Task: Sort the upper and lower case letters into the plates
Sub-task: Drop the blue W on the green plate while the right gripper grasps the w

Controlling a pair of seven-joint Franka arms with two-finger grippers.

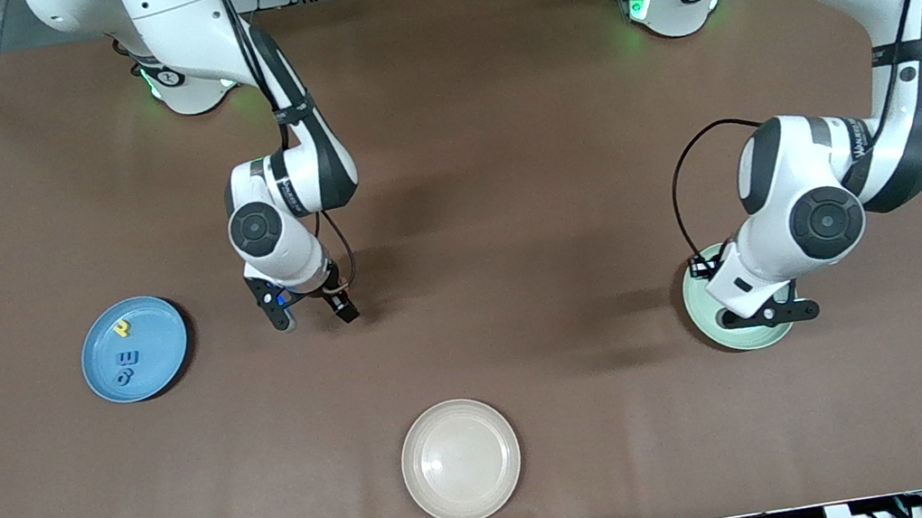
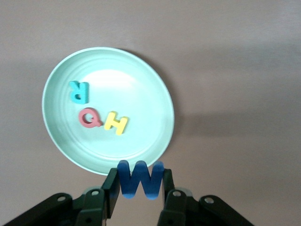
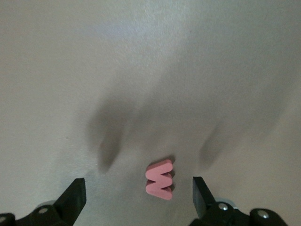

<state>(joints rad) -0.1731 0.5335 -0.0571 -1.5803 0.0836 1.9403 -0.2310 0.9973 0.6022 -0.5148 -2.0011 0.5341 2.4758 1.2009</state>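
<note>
My left gripper (image 2: 139, 184) is shut on a blue letter W (image 2: 139, 179) and holds it over the rim of the mint green plate (image 2: 150, 84). In that plate lie a teal R (image 2: 79, 92), a red Q (image 2: 89, 117) and a yellow H (image 2: 116, 123). In the front view the left gripper (image 1: 775, 312) covers much of this plate (image 1: 706, 309). My right gripper (image 1: 315, 313) is open, low over the table, with a small pink letter w (image 3: 160, 180) lying between its fingers (image 3: 75, 197). The light blue plate (image 1: 156, 327) holds a yellow letter (image 1: 122, 328) and two blue letters (image 1: 127, 357).
A cream-white round plate (image 1: 461, 460) sits near the table's front edge, nearer to the front camera than both grippers. The brown table (image 1: 507, 197) lies between the two arms. The light blue plate is toward the right arm's end, the mint plate toward the left arm's end.
</note>
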